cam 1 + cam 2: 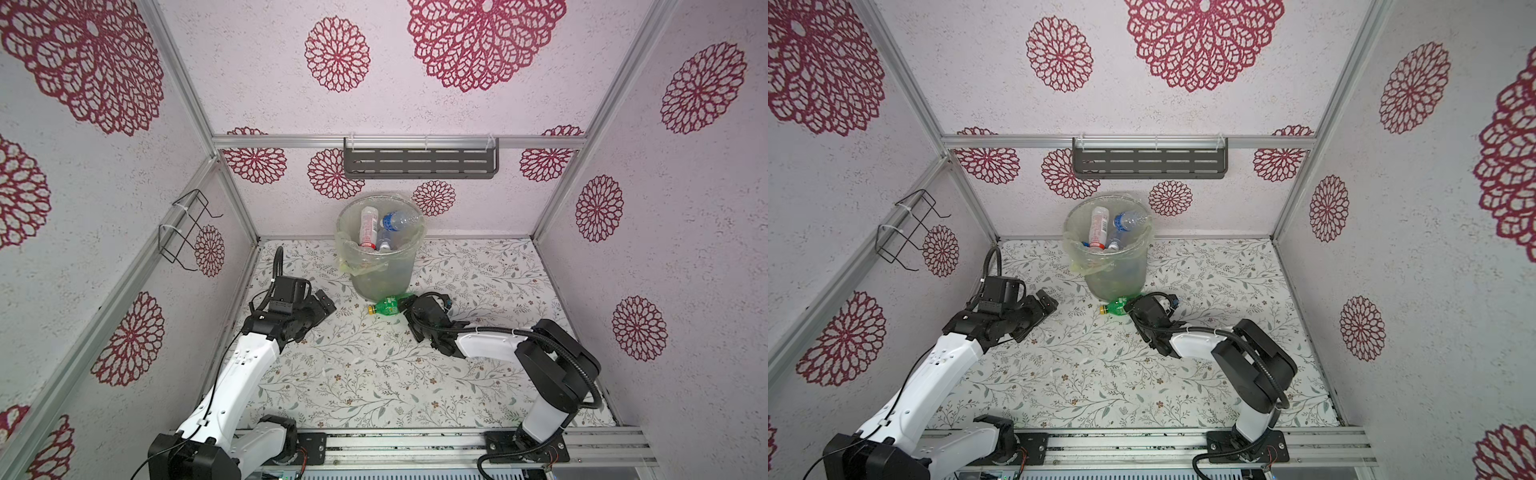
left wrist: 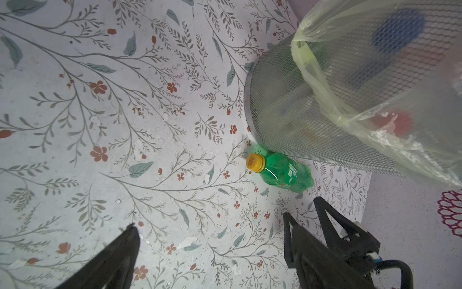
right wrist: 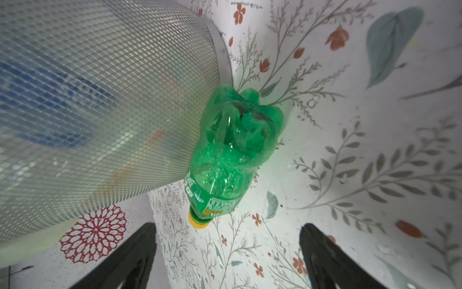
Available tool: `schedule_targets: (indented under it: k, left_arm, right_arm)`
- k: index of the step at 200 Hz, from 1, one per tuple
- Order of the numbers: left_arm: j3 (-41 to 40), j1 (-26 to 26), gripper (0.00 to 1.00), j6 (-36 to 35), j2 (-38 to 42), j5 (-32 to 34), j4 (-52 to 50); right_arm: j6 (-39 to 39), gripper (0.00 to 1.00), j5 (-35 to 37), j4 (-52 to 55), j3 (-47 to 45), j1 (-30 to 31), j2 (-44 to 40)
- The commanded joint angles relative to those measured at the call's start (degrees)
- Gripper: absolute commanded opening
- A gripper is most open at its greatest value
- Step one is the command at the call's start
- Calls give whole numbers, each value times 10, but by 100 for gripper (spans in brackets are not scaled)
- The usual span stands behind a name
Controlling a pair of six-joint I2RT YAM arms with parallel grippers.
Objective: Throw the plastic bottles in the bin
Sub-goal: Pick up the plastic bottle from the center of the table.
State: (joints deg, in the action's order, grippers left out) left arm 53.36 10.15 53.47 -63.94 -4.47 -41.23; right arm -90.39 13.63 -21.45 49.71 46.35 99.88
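A green plastic bottle (image 1: 388, 305) (image 1: 1119, 306) with a yellow cap lies on its side on the floral table, against the foot of the bin (image 1: 382, 278) (image 1: 1117, 278). The bin's mesh wall (image 2: 287, 100) (image 3: 100, 100) is lined with a yellowish bag, and several clear plastic bottles (image 1: 368, 226) (image 1: 1130, 220) lie inside. My right gripper (image 1: 409, 309) (image 2: 300, 207) (image 3: 227, 232) hovers at the bottle's (image 3: 230, 155) base end, open, holding nothing. My left gripper (image 1: 324, 303) (image 2: 225, 240) stands open to the left, apart from the bottle (image 2: 282, 172).
A dark slotted shelf (image 1: 419, 162) hangs on the back wall above the bin. A black wire rack (image 1: 187, 230) sticks out from the left wall. Patterned walls close three sides, and a metal rail (image 1: 415, 440) runs along the front.
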Motion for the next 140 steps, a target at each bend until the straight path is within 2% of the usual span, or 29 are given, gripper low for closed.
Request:
schedule_targets:
  k: [1, 12, 80, 140]
  left_arm:
    - [-5, -14, 97, -24, 14, -15, -9]
    - [-5, -17, 97, -28, 15, -18, -11]
    - [-7, -41, 97, -53, 18, -39, -25]
    - [-26, -55, 97, -52, 31, -54, -22]
  right_arm:
    - [-46, 88, 20, -60, 6, 3, 15]
    - [-49, 85, 27, -62, 12, 2, 23]
    - [-52, 81, 36, -37, 86, 1, 92]
    - [-65, 78, 54, -10, 106, -6, 118]
